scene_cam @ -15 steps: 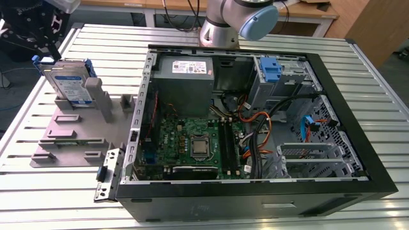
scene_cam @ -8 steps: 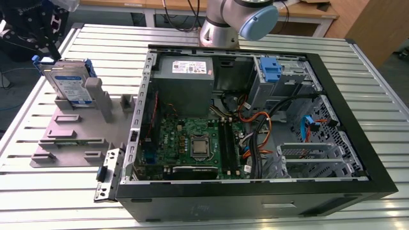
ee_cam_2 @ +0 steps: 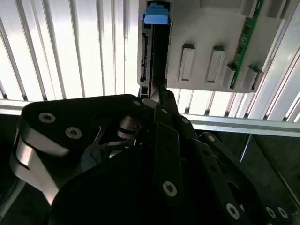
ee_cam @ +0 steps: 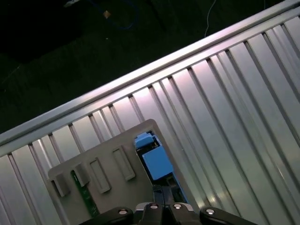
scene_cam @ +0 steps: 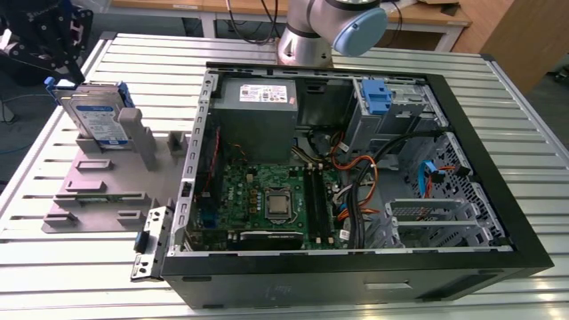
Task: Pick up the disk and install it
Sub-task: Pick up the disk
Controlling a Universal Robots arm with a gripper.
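Disk (ee_cam_2: 149, 56) stands upright in stand (ee_cam_2: 201, 37), edge facing my gripper (ee_cam_2: 157, 93) for grabbing. Can't tell whether I'm clamped yet.

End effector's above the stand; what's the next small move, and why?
Probably ease straight down onto the disk: it stands upright in the grey stand, and the end effector hovers by its upper edge, roughly in line with it.

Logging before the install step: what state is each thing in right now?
disk: upright in the grey stand, not installed.
grey stand: holding the disk.
computer case: lying on its side, open, insides exposed.
gripper: at the disk's top edge.
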